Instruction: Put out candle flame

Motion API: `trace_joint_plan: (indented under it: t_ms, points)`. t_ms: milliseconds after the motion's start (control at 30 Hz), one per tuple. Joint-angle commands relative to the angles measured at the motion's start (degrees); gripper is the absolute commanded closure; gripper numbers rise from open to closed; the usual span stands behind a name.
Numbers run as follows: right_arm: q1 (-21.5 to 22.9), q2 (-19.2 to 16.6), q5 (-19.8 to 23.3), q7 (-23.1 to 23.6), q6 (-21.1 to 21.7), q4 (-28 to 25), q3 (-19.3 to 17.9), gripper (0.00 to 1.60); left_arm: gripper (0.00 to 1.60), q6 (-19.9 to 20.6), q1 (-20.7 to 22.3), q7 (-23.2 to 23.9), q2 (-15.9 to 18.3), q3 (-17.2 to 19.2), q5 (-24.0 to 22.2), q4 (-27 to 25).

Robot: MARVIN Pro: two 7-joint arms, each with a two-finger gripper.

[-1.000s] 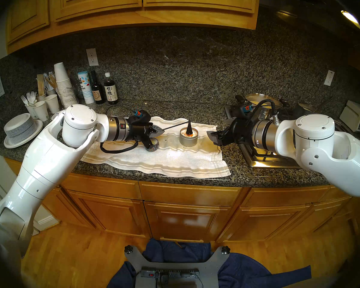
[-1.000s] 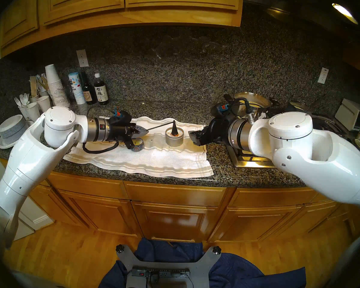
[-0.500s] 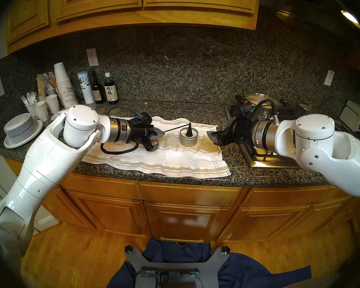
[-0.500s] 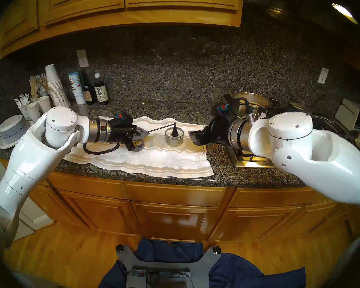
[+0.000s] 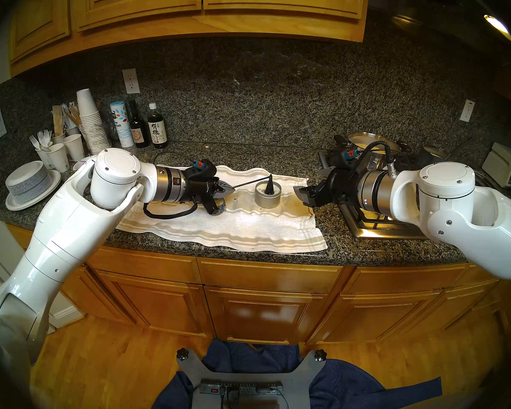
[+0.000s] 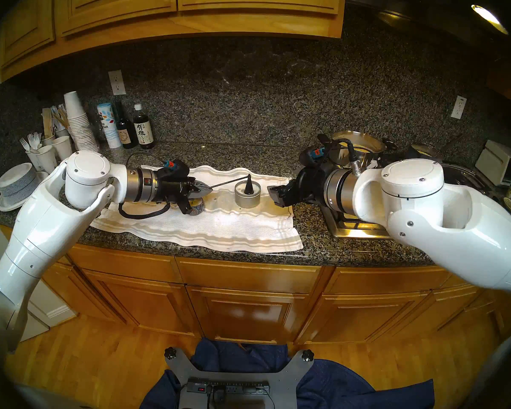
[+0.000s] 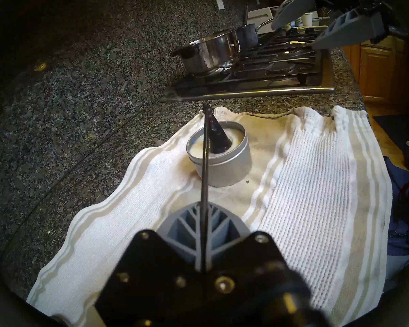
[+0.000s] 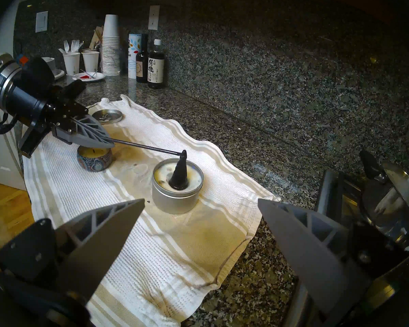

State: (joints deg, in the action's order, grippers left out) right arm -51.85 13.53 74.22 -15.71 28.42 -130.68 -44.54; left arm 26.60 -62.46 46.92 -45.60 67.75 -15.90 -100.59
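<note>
A silver tin candle [image 5: 267, 197] [image 8: 176, 194] stands on a white striped towel [image 5: 248, 228]. No flame shows. A black snuffer cone [image 5: 269, 185] [image 8: 179, 175] [image 7: 219, 137] rests on the wax at the tin's middle and hides the wick. Its thin rod [image 8: 147, 147] runs left into my left gripper [image 5: 229, 188] [image 7: 204, 206], which is shut on it. My right gripper [image 5: 303, 196] [image 8: 200, 201] hovers open just right of the tin, holding nothing.
A small blue patterned candle tin [image 8: 94, 159] sits under my left gripper, with a loose lid [image 8: 107, 116] behind it. To the right are a stove [image 5: 381, 225] and a steel pot [image 5: 372, 145]. Bottles [image 5: 157, 128], paper cups [image 5: 90, 125] and plates [image 5: 30, 184] crowd the back left.
Over the last second my left gripper moved slightly right and lowered the snuffer cone onto the wax. The orange glow in the tin is gone. The right arm has not moved.
</note>
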Motion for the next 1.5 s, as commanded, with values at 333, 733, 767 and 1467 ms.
trace_joint_plan:
  t_ms: [333,733,767,1467]
  points:
    - [1.45,-0.05,-0.04,0.11,-0.43,-0.04,-1.45,0.0,1.6,-0.08,2.4,0.19,0.18,1.2,0.15,-0.87]
    - [1.45,-0.05,-0.04,0.11,-0.43,-0.04,-1.45,0.0,1.6,0.18,2.3,0.37,0.24,1.17,0.27,-1.4]
    - [1.45,-0.05,-0.04,0.1,-0.43,-0.04,-1.45,0.0,1.6,0.16,2.32,0.43,0.27,1.18,0.28,-1.41]
    - [1.42,-0.04,-0.07,0.04,-0.43,-0.06,-1.41,0.0,1.6,-1.52,2.35,-2.59,-2.37,4.36,-1.77,-1.03]
